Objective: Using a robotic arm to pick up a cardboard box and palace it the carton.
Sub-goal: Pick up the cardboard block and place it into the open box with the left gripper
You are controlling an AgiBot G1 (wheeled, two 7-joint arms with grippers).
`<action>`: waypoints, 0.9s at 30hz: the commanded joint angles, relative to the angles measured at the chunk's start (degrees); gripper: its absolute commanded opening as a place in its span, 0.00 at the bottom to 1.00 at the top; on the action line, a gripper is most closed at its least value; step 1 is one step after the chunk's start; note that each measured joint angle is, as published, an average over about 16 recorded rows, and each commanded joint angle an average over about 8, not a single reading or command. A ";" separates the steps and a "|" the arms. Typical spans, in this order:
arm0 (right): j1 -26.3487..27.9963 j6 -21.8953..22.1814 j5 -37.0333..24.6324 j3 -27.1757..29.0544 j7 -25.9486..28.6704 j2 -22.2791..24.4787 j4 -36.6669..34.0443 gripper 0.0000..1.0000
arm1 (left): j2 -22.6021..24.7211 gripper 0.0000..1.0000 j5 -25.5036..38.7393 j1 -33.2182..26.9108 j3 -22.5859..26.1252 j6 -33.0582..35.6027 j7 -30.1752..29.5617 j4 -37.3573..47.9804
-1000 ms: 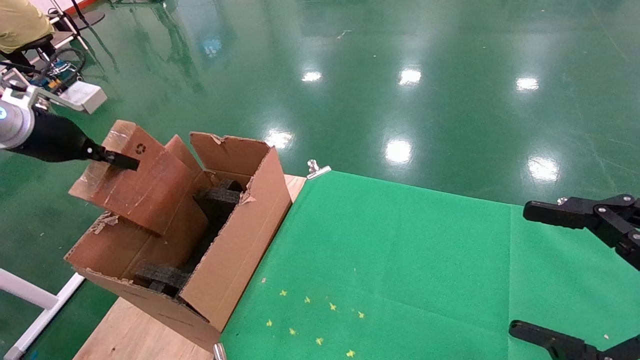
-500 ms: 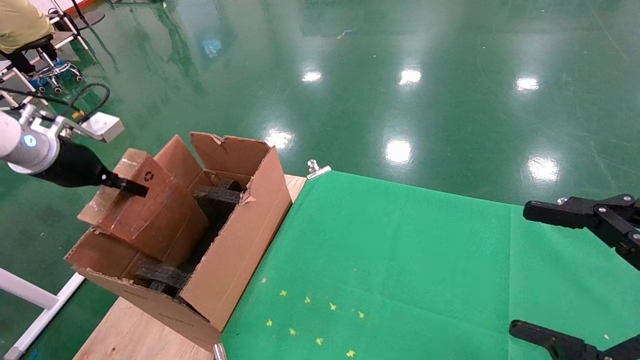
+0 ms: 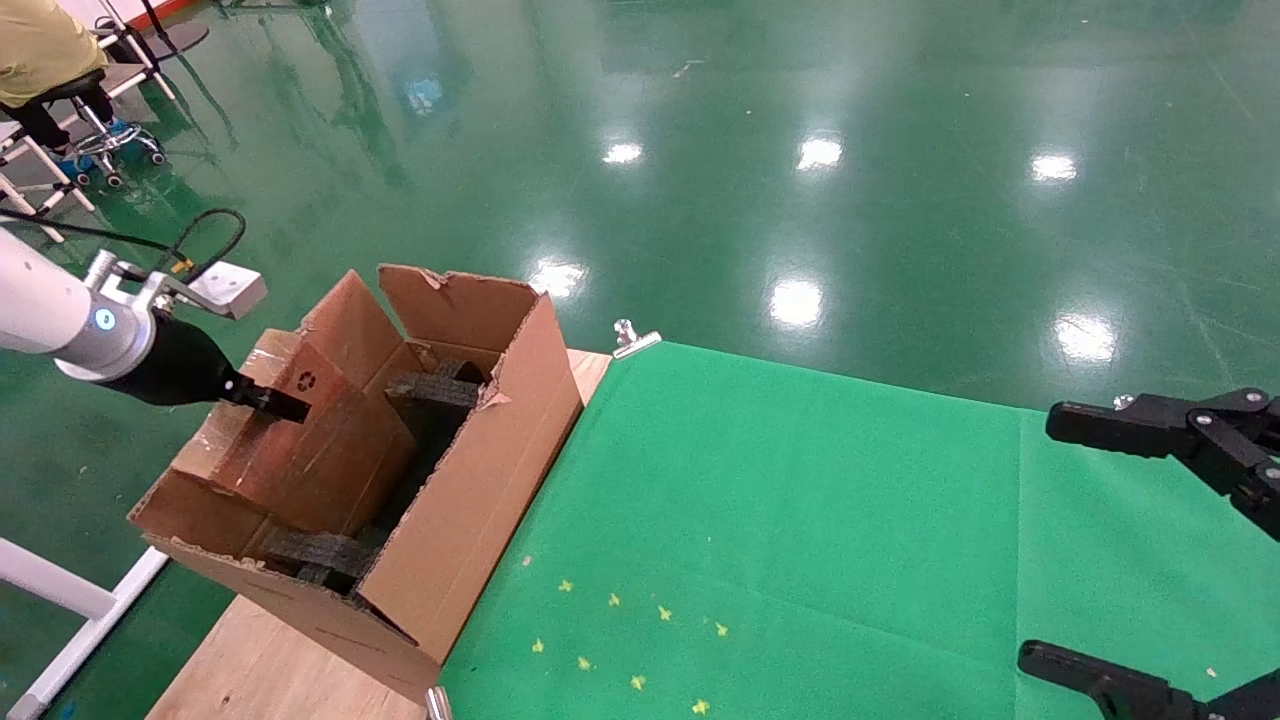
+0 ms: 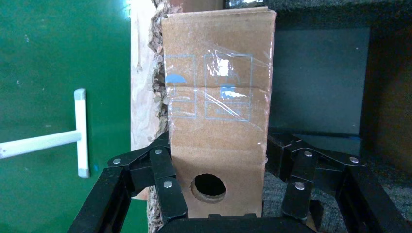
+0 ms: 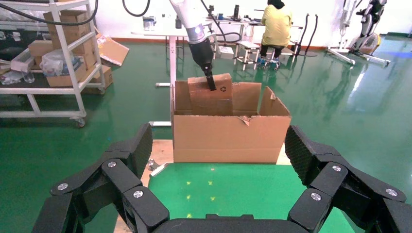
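The cardboard box [image 3: 300, 440], slim, brown and taped, leans tilted with its lower part inside the carton [image 3: 470, 490]. My left gripper [image 3: 272, 403] on the white robotic arm [image 3: 45, 305] is shut on the box's upper end. In the left wrist view its fingers [image 4: 163, 174] press both sides of the box [image 4: 218, 97], near the round hole. Black foam blocks [image 3: 435, 390] lie inside the carton. My right gripper [image 3: 1090, 550] hangs open over the green mat at the right, holding nothing. Its wrist view shows the carton [image 5: 228, 138] and the box [image 5: 209, 99] beyond the right gripper [image 5: 218, 160].
The carton stands on the left end of a wooden table [image 3: 270, 660], beside a green mat [image 3: 800, 520] with small yellow marks [image 3: 620, 640]. A metal clip [image 3: 632, 338] holds the mat's far corner. A white frame [image 3: 70, 600] stands on the floor at the left.
My left gripper has carried the box downward and to the right, so it has sunk deeper into the carton. The right arm has not moved.
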 commanded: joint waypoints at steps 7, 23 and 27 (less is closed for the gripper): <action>0.01 0.01 0.02 -0.03 -0.01 0.01 0.00 1.00 | 0.44 0.00 -0.71 3.07 -0.50 -1.83 -0.87 -0.09; 0.02 0.03 0.05 -0.08 -0.04 0.03 0.00 1.00 | 1.95 0.00 -3.19 10.20 -2.24 -7.70 -2.06 -0.61; 0.02 0.04 0.06 -0.09 -0.05 0.04 0.00 1.00 | 2.42 0.00 -3.68 11.53 -2.59 -8.43 -2.29 -0.64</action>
